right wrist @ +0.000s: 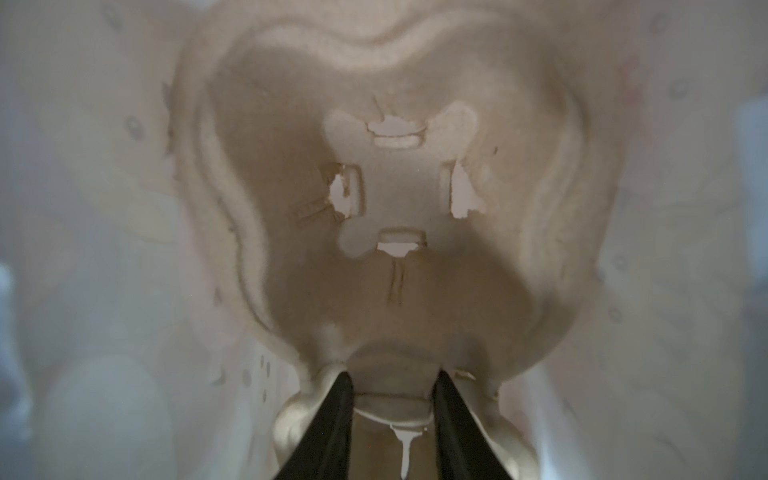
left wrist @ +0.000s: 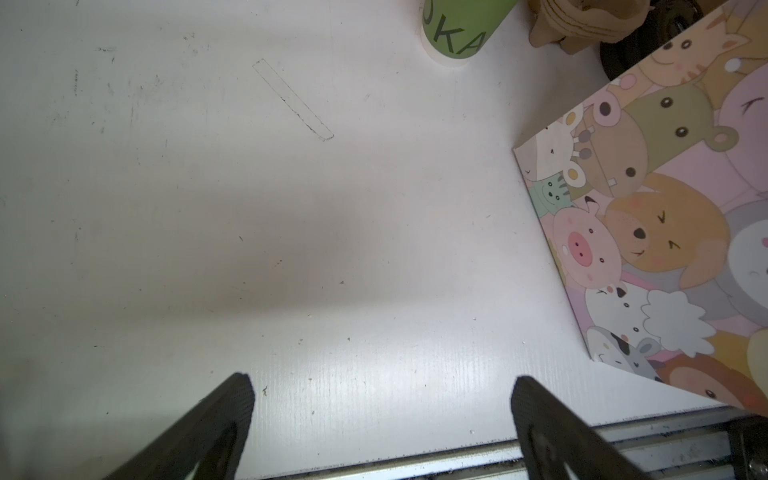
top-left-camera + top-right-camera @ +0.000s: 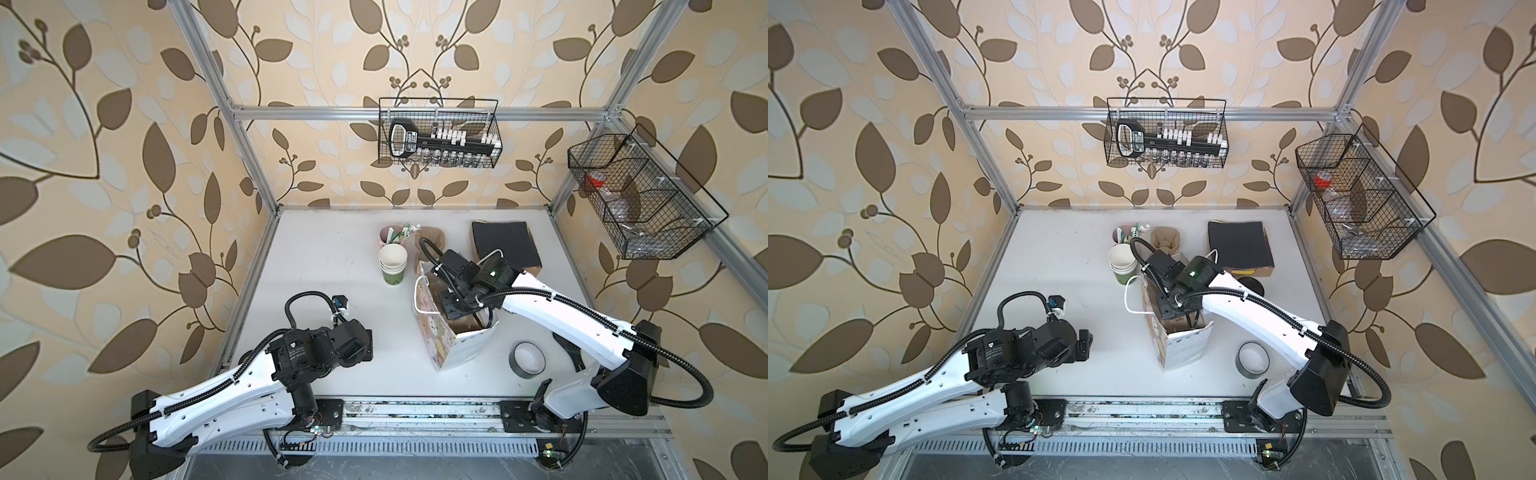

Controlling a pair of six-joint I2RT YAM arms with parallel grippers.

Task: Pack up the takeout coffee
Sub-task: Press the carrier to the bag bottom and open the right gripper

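Right gripper (image 1: pixel 395 384) sits inside the gift bag (image 3: pixel 461 349), jaws narrow, pinching the edge tab of a brown pulp cup carrier (image 1: pixel 395 187). The carrier fills nearly the whole bag width. Pale bag walls are close all round, so there's little slack in there. The bag's white cord handles (image 3: pixel 415 297) loop out past the rim, 2 of them.

Left gripper (image 2: pixel 382 386) is spread wide and empty, over bare table (image 3: pixel 324 266) close to the front rail. The bag is to its right, not touching.

Takeout coffee: can't place it in any view. A black round thing (image 3: pixel 1253 286) peeks from behind the right forearm, too hidden to identify.

Count:
- 1 bag
- 1 tape roll (image 3: pixel 527 360), just beside the bag near the right arm's base
- 1 stack of white-and-green cups (image 3: pixel 392 262)
- 1 pink cup (image 3: pixel 388 233) with sachets
- 1 pile of spare carriers (image 3: pixel 432 240)
- 1 black-topped box (image 3: pixel 505 245)
- 1 back wire basket (image 3: pixel 384 129) and 1 side wire basket (image 3: pixel 582 166), both up on the frame

Clutter sits along the back-middle and the right half. The left half of the table is open.
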